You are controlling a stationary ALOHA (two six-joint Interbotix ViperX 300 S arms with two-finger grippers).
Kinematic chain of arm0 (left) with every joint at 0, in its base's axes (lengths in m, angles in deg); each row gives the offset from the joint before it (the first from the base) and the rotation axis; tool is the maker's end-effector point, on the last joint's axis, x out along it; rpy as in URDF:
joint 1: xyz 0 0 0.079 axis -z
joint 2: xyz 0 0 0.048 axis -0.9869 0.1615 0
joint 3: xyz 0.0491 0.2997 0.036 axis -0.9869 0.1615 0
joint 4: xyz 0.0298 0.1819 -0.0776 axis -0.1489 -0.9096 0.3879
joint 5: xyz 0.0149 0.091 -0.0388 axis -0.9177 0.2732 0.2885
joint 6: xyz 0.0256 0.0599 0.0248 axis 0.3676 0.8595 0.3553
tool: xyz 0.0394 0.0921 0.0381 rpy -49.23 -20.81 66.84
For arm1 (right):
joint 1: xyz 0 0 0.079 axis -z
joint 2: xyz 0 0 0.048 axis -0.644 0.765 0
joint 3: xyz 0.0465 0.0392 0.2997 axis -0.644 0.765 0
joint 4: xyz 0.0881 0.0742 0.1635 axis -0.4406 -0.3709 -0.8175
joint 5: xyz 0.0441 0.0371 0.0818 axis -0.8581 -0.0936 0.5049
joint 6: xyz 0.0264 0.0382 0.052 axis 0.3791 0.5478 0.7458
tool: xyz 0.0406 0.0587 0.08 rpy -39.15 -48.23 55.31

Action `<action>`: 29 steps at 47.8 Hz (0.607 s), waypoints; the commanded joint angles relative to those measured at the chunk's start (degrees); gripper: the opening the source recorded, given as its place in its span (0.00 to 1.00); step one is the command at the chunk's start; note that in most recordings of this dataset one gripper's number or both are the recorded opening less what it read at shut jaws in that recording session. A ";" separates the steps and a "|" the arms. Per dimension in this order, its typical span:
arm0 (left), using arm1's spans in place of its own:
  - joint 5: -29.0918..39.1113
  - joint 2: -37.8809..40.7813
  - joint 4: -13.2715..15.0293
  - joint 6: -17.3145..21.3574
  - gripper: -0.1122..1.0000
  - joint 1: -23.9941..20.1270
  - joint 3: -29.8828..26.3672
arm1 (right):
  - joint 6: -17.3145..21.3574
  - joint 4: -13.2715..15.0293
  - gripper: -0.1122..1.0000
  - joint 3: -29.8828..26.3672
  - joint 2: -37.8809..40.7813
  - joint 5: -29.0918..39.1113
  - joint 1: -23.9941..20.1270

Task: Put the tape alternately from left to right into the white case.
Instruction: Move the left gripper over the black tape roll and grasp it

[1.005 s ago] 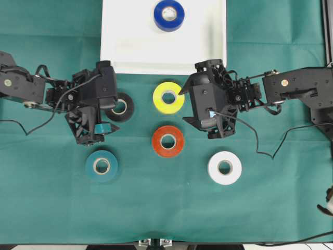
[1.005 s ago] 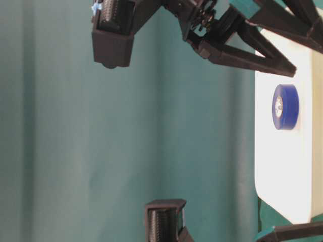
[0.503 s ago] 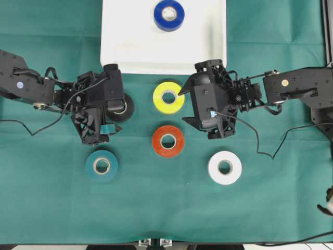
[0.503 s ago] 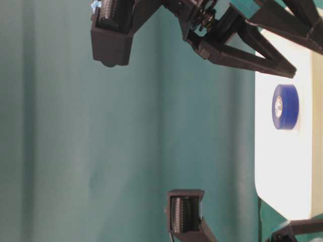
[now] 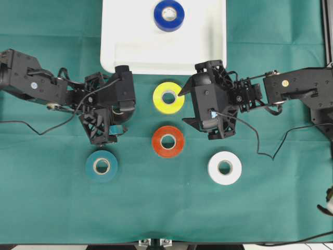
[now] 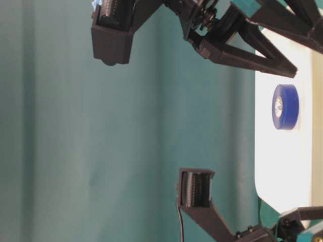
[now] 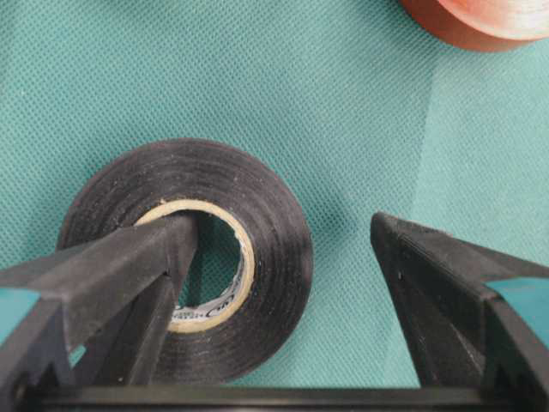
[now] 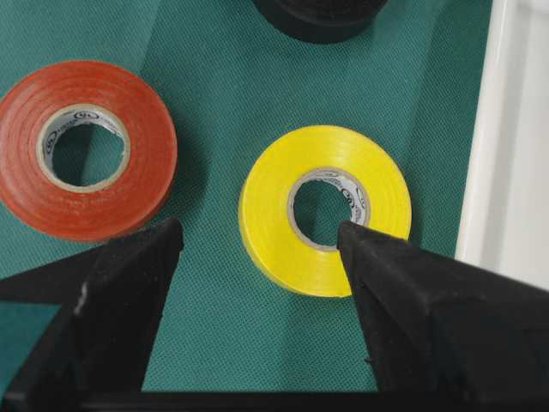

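One blue tape roll (image 5: 169, 15) in shallow white case (image 5: 125, 52), left gripper (image 7: 283, 257) open astride black roll (image 7: 184, 257), right gripper (image 8: 257, 249) wide open, holding nothing.

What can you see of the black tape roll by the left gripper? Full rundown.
The black tape roll lies flat on the green cloth, a glossy black winding around a pale cardboard core with printed text inside. The left gripper is open around one side of it: one of its fingers reaches into the core hole, the other stands outside the roll, apart from it. Overhead, the gripper hides most of it. It sits just below the white case, left of the yellow roll.
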 commanded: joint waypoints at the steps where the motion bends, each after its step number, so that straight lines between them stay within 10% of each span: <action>1: 1.85 -0.18 -0.18 -0.18 0.62 -0.53 -0.18 | 0.00 -0.09 0.83 -0.35 -1.23 -0.53 -0.09; 20: 2.90 -0.18 -0.18 -0.18 0.61 -0.53 -0.26 | 0.00 -0.09 0.83 -0.35 -1.32 -0.79 -0.09; 29: 3.69 -0.35 -0.18 -0.18 0.37 -0.62 -0.35 | 0.00 -0.09 0.83 -0.35 -1.32 -1.14 -0.09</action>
